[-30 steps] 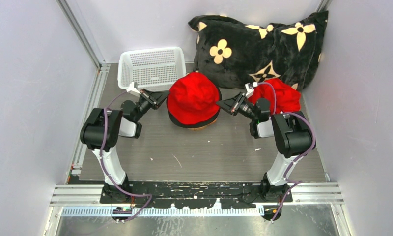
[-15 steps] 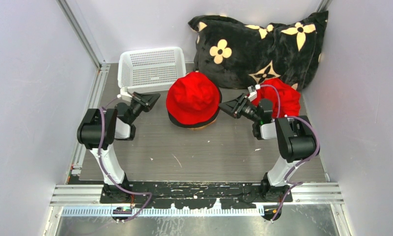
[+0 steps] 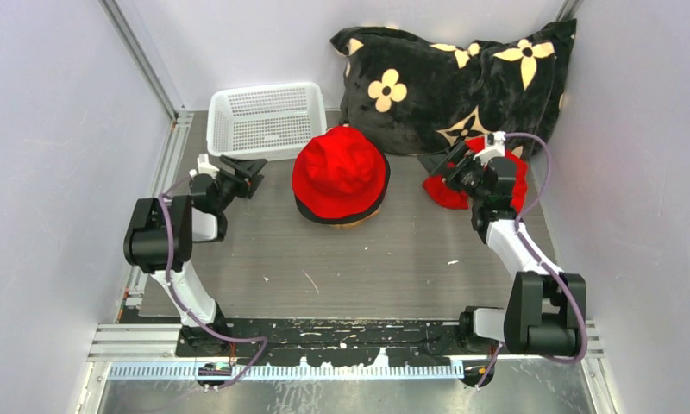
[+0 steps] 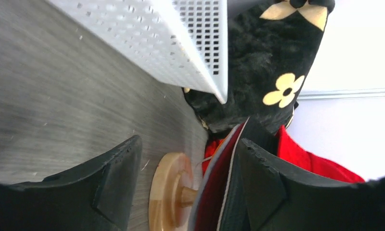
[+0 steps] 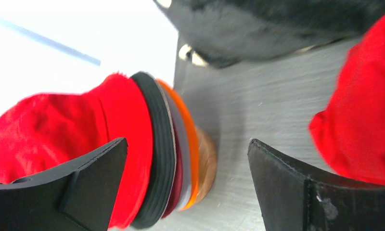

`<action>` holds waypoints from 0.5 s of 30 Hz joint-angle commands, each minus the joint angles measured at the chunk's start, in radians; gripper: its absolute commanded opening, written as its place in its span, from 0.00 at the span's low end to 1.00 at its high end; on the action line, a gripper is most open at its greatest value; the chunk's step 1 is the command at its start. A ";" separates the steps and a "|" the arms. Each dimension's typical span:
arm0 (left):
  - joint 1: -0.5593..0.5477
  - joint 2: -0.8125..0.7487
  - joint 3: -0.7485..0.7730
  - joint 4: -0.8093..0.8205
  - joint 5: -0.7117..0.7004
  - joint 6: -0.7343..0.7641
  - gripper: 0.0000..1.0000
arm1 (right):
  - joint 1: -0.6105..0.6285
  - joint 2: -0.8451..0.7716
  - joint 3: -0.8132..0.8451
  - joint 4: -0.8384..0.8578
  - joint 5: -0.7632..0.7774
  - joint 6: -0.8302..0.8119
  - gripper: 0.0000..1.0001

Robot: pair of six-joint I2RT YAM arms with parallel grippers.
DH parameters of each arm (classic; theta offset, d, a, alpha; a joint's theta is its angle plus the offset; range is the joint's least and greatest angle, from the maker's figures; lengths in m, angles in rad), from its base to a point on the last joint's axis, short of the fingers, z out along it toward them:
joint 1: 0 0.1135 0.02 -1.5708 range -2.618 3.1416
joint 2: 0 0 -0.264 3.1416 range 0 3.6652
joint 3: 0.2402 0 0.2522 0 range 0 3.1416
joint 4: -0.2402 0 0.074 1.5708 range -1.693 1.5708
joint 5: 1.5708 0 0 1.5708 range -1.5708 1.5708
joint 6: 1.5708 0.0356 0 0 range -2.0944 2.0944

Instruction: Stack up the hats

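The stacked hats (image 3: 340,175) sit on a wooden stand mid-table, a bright red one on top. In the right wrist view, black (image 5: 159,159), grey and orange (image 5: 190,144) brims show under the red crown (image 5: 60,125). A loose bright red hat (image 3: 507,177) lies at the right by the cushion, seen also as a red hat edge (image 5: 364,110). My left gripper (image 3: 248,168) is open, left of the stack and apart from it. My right gripper (image 3: 438,170) is open, between the stack and the loose hat. Neither holds anything. The left wrist view shows the hat brims (image 4: 219,192) ahead of my left gripper (image 4: 188,178).
A white plastic basket (image 3: 266,119) stands at the back left, its corner (image 4: 181,43) close to my left gripper. A black cushion with cream flowers (image 3: 454,78) leans against the back wall. The stand's round wooden base (image 4: 164,192) shows under the brims. Walls close in on both sides.
Both grippers let go of the top red hat's brim, opened and drew away. The left moved back and left; the right arm swung right to the loose red hat.
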State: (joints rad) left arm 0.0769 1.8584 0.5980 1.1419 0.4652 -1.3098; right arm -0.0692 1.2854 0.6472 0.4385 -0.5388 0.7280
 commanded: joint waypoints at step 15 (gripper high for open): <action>0.009 -0.215 0.216 -0.497 -0.051 0.242 0.92 | -0.002 -0.073 -0.006 0.022 0.458 -0.104 1.00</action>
State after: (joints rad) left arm 0.0792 1.6825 0.8146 0.6689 0.4191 -1.0973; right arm -0.0696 1.2182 0.6392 0.4107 -0.1165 0.6449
